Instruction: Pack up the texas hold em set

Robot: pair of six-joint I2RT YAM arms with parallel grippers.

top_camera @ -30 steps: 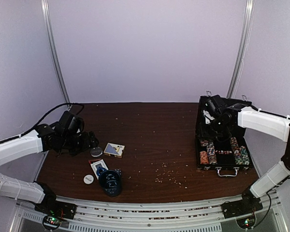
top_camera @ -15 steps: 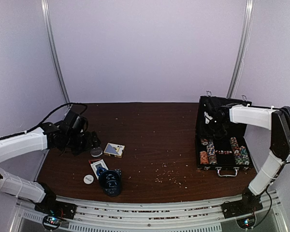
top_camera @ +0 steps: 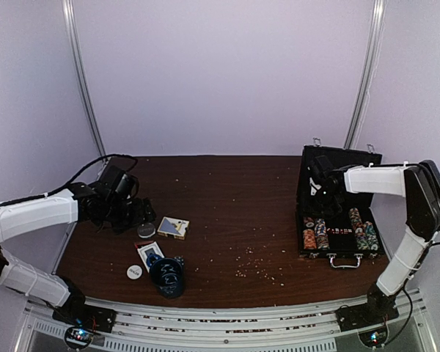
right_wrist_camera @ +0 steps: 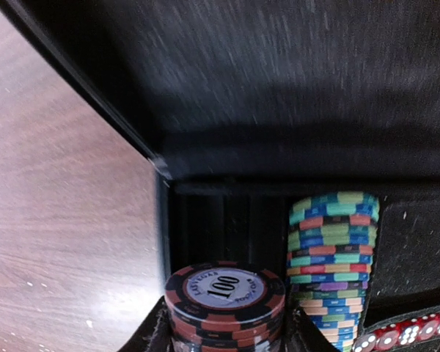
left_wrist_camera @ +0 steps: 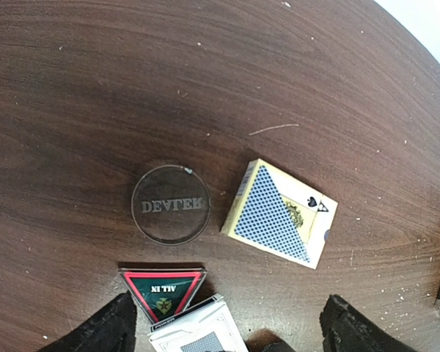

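Hovering low, the left pincer (left_wrist_camera: 226,330) gapes wide over the tabletop (left_wrist_camera: 95,88), with one card deck (left_wrist_camera: 198,334) between its fingertips and the dealer button (left_wrist_camera: 170,204) and second deck (left_wrist_camera: 280,213) just ahead. Over at the open case (top_camera: 345,158), the right pincer (top_camera: 317,182) straddles the "100" chip roll (right_wrist_camera: 224,297); I cannot tell whether it grips.

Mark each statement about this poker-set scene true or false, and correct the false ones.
1. The case stands open with chip rolls inside. True.
2. The DEALER button lies in the case. False: it lies on the table, beside the blue-backed deck.
3. The left gripper grips a card deck. False: it is spread wide open and holds nothing.
4. The right wrist view shows a chip marked 100 topping a stack. True.
5. The dark cup sits inside the case. False: it stands on the table, on the left arm's side.
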